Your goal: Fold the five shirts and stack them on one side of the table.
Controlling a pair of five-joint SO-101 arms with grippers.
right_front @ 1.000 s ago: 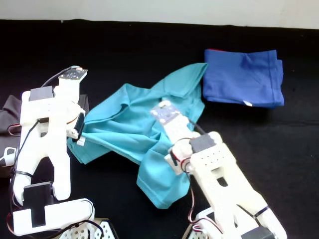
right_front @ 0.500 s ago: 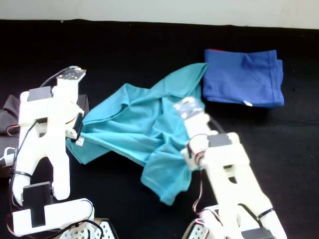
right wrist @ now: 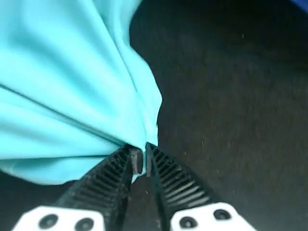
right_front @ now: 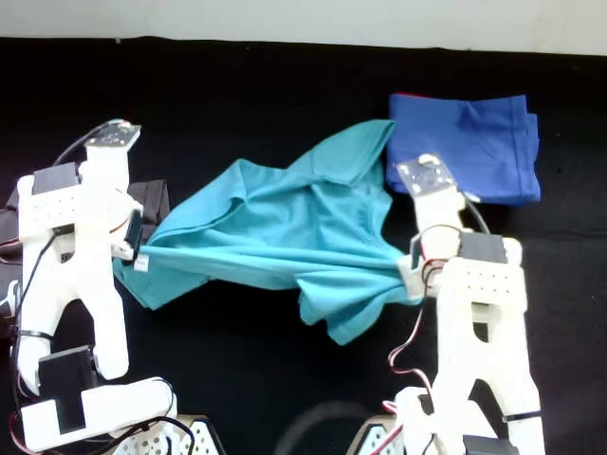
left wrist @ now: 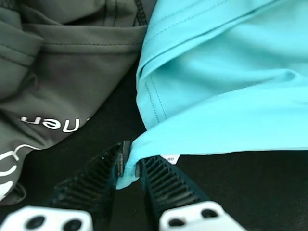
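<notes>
Currently the teal shirt (right_front: 285,227) is stretched between both hands across the middle of the black table (right_front: 237,85). The left hand (left wrist: 131,161) is clamped on a hem edge of it, near a dark grey shirt (left wrist: 62,72) lying at the table's left side. The right hand (right wrist: 138,156) is clamped on a gathered bunch of teal fabric at the opposite end. A folded blue shirt (right_front: 465,147) is noted at the far right, just beside the teal shirt's far corner.

Bright even light, white arms (right_front: 90,275) washed out, black table (right_front: 237,85) swallowing shadows, shading in folds of teal shirt (right_front: 285,227)
</notes>
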